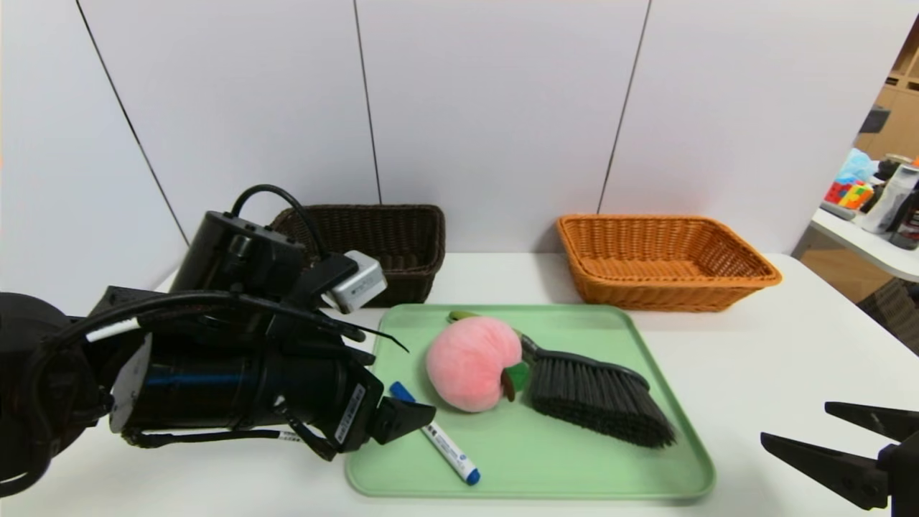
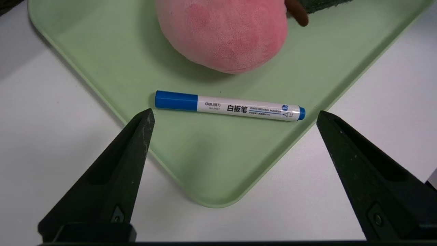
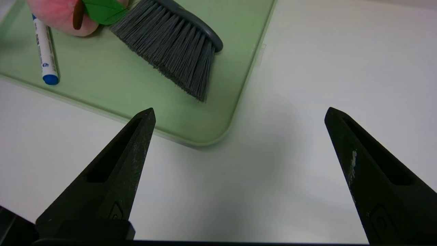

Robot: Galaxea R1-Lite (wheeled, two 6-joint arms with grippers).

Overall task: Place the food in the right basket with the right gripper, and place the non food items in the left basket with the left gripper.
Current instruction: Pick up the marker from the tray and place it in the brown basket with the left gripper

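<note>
my left gripper (image 2: 234, 114) hangs wide open and empty over the marker (image 2: 228, 106), which lies on the tray (image 2: 102, 61) beside the peach (image 2: 222, 34). next i must drop, straddle it and close. my right gripper (image 3: 239, 114) waits open off the tray.

Landmark: green tray (image 1: 646, 474).
- Peach (image 1: 472, 362): round pink plush, green leaf, brown stem; on tray, near centre.
- Marker (image 1: 435, 434): white barrel, blue cap; flat on tray's near left part, just beside peach.
- Brush (image 1: 599, 395): dark grey bristles; lying on tray right of peach, touching it.
- Dark brown basket (image 1: 388, 240): behind tray's left corner.
- Orange-tan basket (image 1: 664, 262): behind tray's right corner.
</note>
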